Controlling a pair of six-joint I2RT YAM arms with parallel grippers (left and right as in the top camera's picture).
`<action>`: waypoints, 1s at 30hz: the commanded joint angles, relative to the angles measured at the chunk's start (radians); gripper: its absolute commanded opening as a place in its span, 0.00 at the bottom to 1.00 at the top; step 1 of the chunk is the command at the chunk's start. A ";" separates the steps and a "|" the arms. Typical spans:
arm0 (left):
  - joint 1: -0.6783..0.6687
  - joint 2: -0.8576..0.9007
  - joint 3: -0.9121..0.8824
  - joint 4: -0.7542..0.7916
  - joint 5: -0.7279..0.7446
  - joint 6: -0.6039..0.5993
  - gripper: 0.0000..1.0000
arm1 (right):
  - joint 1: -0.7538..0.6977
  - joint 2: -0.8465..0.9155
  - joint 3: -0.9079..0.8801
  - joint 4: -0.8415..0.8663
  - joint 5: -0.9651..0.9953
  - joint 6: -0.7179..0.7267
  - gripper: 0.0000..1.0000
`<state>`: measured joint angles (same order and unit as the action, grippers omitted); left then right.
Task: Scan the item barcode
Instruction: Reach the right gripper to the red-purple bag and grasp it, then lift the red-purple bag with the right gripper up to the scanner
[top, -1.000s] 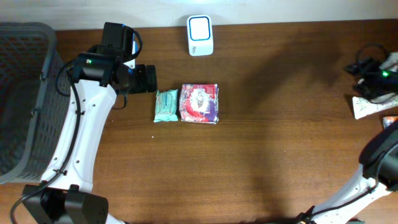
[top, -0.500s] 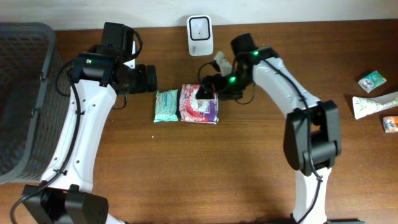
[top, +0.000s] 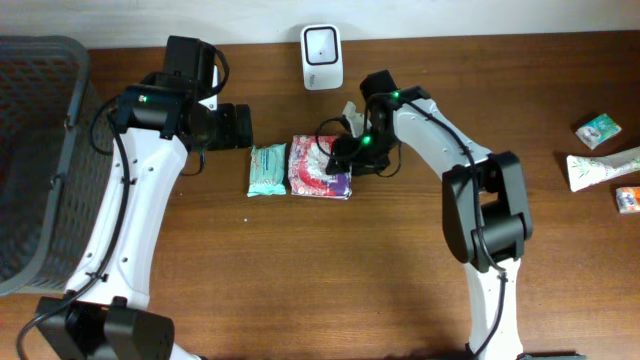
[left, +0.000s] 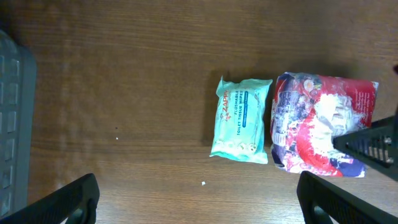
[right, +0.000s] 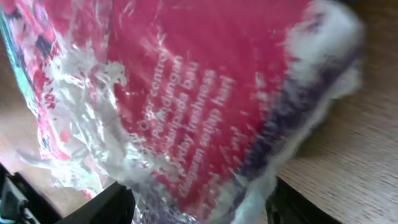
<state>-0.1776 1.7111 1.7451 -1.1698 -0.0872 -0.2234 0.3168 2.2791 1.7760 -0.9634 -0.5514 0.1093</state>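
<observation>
A red and purple packet (top: 318, 165) lies mid-table beside a teal wipes packet (top: 266, 169), below the white scanner (top: 321, 57) at the back edge. My right gripper (top: 345, 158) sits over the red packet's right part. In the right wrist view the red packet (right: 205, 93) fills the gap and both fingers press its crinkled wrap; the gripper (right: 199, 208) is closing on it. My left gripper (top: 240, 127) hovers left of the teal packet, open and empty (left: 199, 205). The left wrist view shows the teal packet (left: 241, 119) and red packet (left: 317, 127). No barcode shows.
A grey basket (top: 40, 150) stands at the table's left edge. At the far right lie a small green packet (top: 597, 130), a white tube (top: 600, 168) and an orange item (top: 628, 199).
My right arm swung in from the far right edge to the red packet, opened wide over it, and is now closing onto it. The left arm has not moved.
</observation>
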 joint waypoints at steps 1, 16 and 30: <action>-0.003 -0.004 0.006 -0.002 -0.011 0.019 0.99 | 0.031 0.007 -0.033 0.005 0.040 -0.027 0.42; -0.003 -0.004 0.006 -0.002 -0.011 0.020 0.99 | 0.038 -0.061 0.420 -0.658 1.137 0.357 0.04; -0.003 -0.004 0.006 -0.002 -0.011 0.019 0.99 | 0.283 -0.061 0.283 -0.374 0.752 0.311 0.33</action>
<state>-0.1776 1.7111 1.7451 -1.1702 -0.0872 -0.2230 0.5491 2.2356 1.9865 -1.3403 0.3519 0.4328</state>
